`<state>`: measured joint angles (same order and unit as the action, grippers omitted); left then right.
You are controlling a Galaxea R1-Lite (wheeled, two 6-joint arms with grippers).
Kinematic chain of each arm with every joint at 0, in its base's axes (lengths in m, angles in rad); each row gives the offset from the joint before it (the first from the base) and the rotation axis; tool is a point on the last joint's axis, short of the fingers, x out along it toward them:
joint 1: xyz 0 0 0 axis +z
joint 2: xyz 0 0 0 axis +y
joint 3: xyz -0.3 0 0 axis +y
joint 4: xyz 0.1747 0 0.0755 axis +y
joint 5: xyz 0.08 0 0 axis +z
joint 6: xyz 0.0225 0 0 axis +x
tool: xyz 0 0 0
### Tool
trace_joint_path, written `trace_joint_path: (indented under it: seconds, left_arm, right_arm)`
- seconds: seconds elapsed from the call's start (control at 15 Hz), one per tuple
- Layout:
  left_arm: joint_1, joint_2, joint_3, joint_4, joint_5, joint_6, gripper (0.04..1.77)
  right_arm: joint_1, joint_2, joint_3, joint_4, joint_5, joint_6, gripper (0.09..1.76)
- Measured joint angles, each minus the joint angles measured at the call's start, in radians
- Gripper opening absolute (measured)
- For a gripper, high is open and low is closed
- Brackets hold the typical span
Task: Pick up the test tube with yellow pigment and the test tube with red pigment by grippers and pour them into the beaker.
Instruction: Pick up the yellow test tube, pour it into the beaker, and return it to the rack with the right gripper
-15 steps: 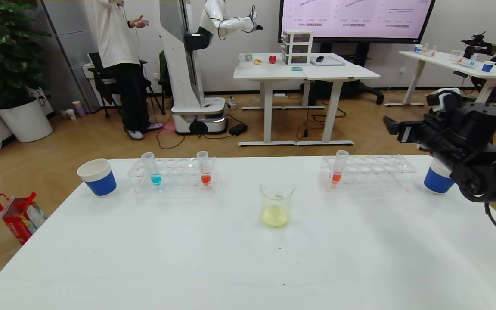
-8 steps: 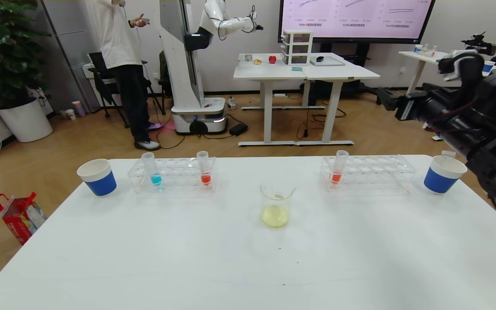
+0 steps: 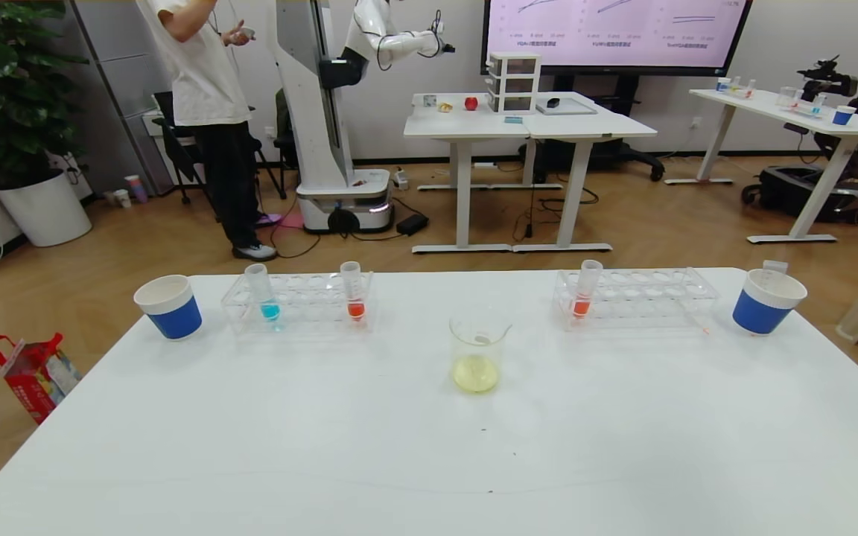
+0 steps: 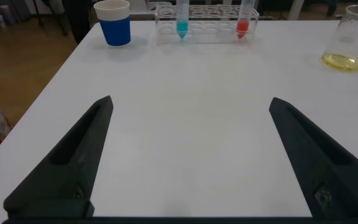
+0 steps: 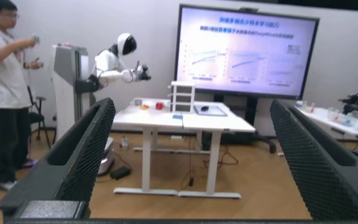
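The beaker [image 3: 480, 353] stands mid-table with pale yellow liquid in its bottom; it also shows in the left wrist view [image 4: 347, 37]. One test tube with red pigment [image 3: 353, 292] stands in the left rack [image 3: 299, 301], and another [image 3: 587, 290] in the right rack [image 3: 637, 298]. No tube with yellow pigment shows. A clear tube end [image 3: 774, 266] sticks out of the right blue cup [image 3: 766, 301]. My left gripper [image 4: 191, 102] is open and empty over the table's near left part. My right gripper [image 5: 191, 102] is open and empty, raised and facing the room, out of the head view.
A tube with blue liquid [image 3: 261, 292] stands in the left rack. A blue cup [image 3: 168, 305] stands at the far left. A person [image 3: 209, 112], another robot [image 3: 339, 112] and white desks [image 3: 526, 123] are beyond the table. A red bag [image 3: 30, 372] lies on the floor.
My right arm has lifted from beside the right blue cup and gone up out of the head view. The tubes, beaker and cups have not moved.
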<state>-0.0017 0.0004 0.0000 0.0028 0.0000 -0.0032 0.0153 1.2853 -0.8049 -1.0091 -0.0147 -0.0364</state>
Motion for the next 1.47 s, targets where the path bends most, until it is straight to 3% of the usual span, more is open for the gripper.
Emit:
trace_joint_path:
  seconds: [0.27,0.4,0.6,0.8,0.93,1.33,1.47]
  left_arm:
    - [0.0,0.0,0.0,0.0,0.0,0.0,1.75]
    - [0.0,0.0,0.0,0.0,0.0,0.0,1.75]
    - [0.0,0.0,0.0,0.0,0.0,0.0,1.75]
    - [0.0,0.0,0.0,0.0,0.0,-0.001,1.75]
    - [0.0,0.0,0.0,0.0,0.0,0.0,1.75]
    - [0.0,0.0,0.0,0.0,0.0,0.0,1.75]
    - [0.0,0.0,0.0,0.0,0.0,0.0,1.75]
  right_arm:
    - [-0.023,-0.302,0.161,0.02,0.005,-0.023,1.74]
    - [-0.027,-0.467,0.234,0.09,0.006,-0.033,1.74]
    - [-0.026,-0.734,0.309,0.316,0.008,-0.039,1.74]
    - [-0.018,-1.006,0.356,0.641,0.012,-0.05,1.74]
    - [-0.01,-1.146,0.402,0.759,0.014,-0.057,1.74]
    - [-0.004,-1.279,0.729,0.771,0.004,-0.055,1.74]
    - [-0.005,-1.285,0.787,0.898,0.004,-0.058,1.74]
